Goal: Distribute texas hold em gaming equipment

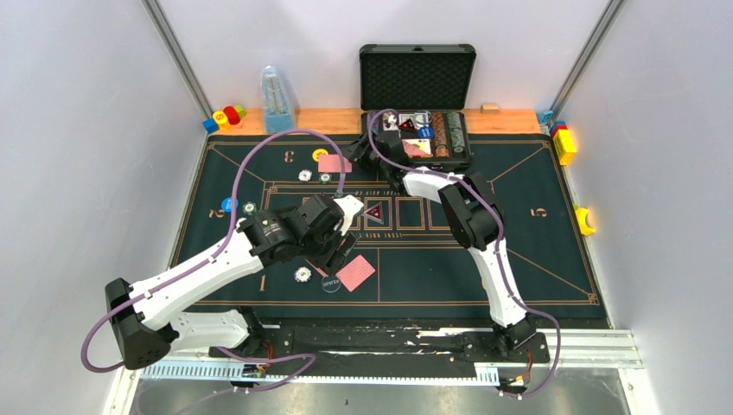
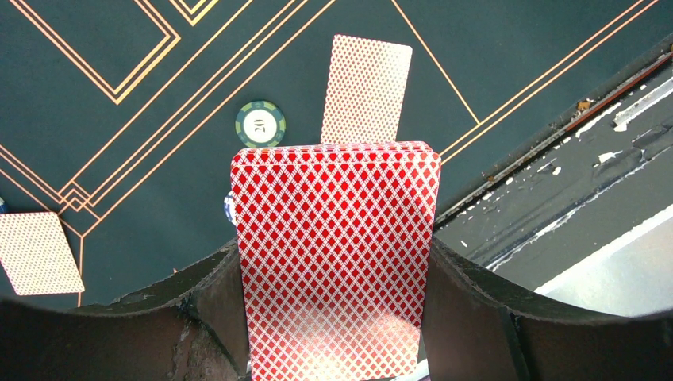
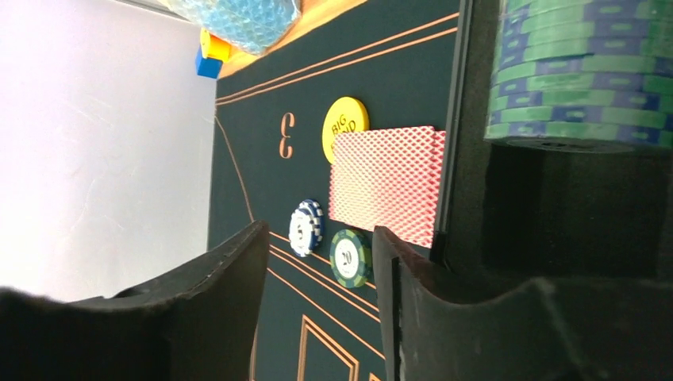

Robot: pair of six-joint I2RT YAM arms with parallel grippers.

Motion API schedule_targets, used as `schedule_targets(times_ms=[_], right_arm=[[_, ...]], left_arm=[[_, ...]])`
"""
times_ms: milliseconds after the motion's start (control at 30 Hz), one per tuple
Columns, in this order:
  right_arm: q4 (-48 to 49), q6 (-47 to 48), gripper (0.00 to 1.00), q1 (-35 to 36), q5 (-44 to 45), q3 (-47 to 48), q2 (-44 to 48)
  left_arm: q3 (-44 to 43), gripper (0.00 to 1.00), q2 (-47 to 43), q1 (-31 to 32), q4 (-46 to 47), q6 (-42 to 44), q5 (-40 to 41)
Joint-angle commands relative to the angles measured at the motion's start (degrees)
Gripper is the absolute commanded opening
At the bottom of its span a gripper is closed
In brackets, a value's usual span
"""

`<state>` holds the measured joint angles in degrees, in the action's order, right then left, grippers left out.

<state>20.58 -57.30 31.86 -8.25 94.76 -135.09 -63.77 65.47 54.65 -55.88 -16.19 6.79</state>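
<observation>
My left gripper [image 1: 344, 226] hovers over the mat's near-left part, shut on a deck of red-backed playing cards [image 2: 337, 262] standing upright between its jaws. Below it lie a single card [image 2: 367, 91] and a green chip [image 2: 260, 124]; another card [image 2: 38, 252] lies at the left. My right gripper [image 3: 317, 262] is open and holds nothing, low beside the case's left edge. Past its fingers I see a blue-white chip [image 3: 305, 228], a green chip [image 3: 350, 257], a yellow disc [image 3: 344, 127] and cards [image 3: 386, 182] by the number 3.
The open black case [image 1: 417, 60] stands at the back with stacked green chips [image 3: 583, 71] inside. A dealer disc [image 1: 330, 282], a card [image 1: 355, 273] and a chip [image 1: 302, 274] lie near the front. A blue bottle [image 1: 278, 99] and toy blocks [image 1: 225, 116] line the back ledge.
</observation>
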Motion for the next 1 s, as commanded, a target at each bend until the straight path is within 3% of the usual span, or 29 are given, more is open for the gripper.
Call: schedule_targets(times_ms=[0, 167, 333, 467, 633, 733, 967], right_arm=[[-4.31, 4.47, 0.57, 0.25, 1.40, 1.16, 3.18], [-5.06, 9.69, 0.68, 0.14, 1.17, -7.10, 14.41], [-9.56, 16.69, 0.99, -1.11, -1.17, -19.36, 29.68], [-9.17, 19.48, 1.00, -1.45, -12.20, -35.31, 43.63], [2.64, 13.25, 1.00, -1.37, -32.50, -53.43, 55.64], [7.01, 10.05, 1.00, -0.60, -38.43, -55.96, 56.81], [8.80, 9.43, 1.00, 4.02, -40.76, -51.96, 52.35]], left_arm=[[-0.15, 0.00, -1.59, 0.10, 1.47, -0.03, 0.68], [-0.03, 0.00, -1.74, 0.10, 1.47, 0.00, 0.83], [-0.03, 0.00, -1.48, 0.08, 1.45, 0.23, 0.73], [-0.15, 0.00, -1.12, 0.10, 1.42, 0.34, 0.56], [-0.38, 0.00, -0.67, 0.06, 1.70, 0.90, -0.35], [-0.45, 0.00, -0.38, 0.10, 2.11, 1.14, -1.79], [-0.61, 0.00, 0.34, 0.10, 2.23, 1.27, -2.75]])
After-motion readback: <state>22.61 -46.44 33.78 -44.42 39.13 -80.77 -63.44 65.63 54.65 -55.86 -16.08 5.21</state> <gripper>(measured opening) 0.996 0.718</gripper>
